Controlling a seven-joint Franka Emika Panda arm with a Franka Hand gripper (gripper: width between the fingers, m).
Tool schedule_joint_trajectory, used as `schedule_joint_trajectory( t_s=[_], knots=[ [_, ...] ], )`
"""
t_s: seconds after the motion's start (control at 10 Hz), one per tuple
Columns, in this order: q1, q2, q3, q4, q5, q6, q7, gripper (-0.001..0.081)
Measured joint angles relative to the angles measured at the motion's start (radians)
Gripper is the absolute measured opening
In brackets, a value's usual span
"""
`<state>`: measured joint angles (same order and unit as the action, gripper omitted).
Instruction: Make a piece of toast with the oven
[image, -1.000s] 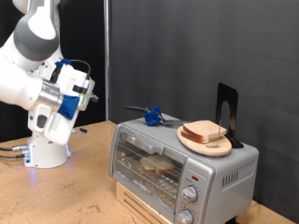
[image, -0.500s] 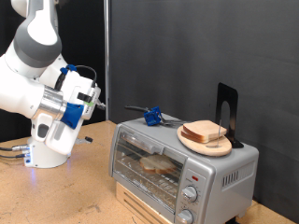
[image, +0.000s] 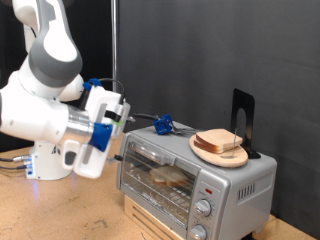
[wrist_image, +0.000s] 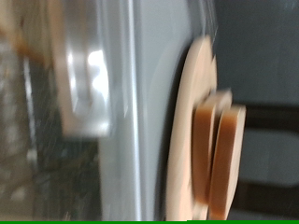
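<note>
The silver toaster oven (image: 200, 172) stands at the exterior view's lower right with its glass door shut. A slice of toast (image: 167, 177) lies on the wire rack inside. More bread slices (image: 220, 140) lie on a round wooden plate (image: 203, 151) on the oven's top. My gripper (image: 121, 117) hangs just left of the oven's upper left corner, near the door's top edge. The blurred wrist view shows the oven's top (wrist_image: 140, 112), the plate's rim (wrist_image: 185, 112) and the slices' crusts (wrist_image: 224, 159). My fingers do not show there.
A blue-handled tool (image: 162, 124) lies on the oven's top at the back. A black stand (image: 241, 118) rises behind the plate. The oven sits on a wooden box (image: 150, 222) on the wooden table (image: 50, 210). A dark curtain hangs behind.
My arm has swung to the exterior view's right and lower, bringing the gripper from beside the robot base up close to the oven's upper left corner. The oven and bread have not moved.
</note>
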<state>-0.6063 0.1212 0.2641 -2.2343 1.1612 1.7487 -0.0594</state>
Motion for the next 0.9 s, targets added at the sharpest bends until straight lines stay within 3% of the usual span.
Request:
schedule_joint_trajectory(
  t_s=[0.3,0.6,0.7,0.9],
  knots=[
    [0.067,0.067,0.044,0.046,0.110,0.376,-0.001,0.0808],
    [0.033,0.089,0.029,0.081,0.035,0.126,0.010,0.0808],
    [0.032,0.134,0.030,0.128,0.016,0.083,-0.007,0.0808],
    [0.045,0.242,0.041,0.227,0.014,0.100,-0.044,0.0808]
  ],
)
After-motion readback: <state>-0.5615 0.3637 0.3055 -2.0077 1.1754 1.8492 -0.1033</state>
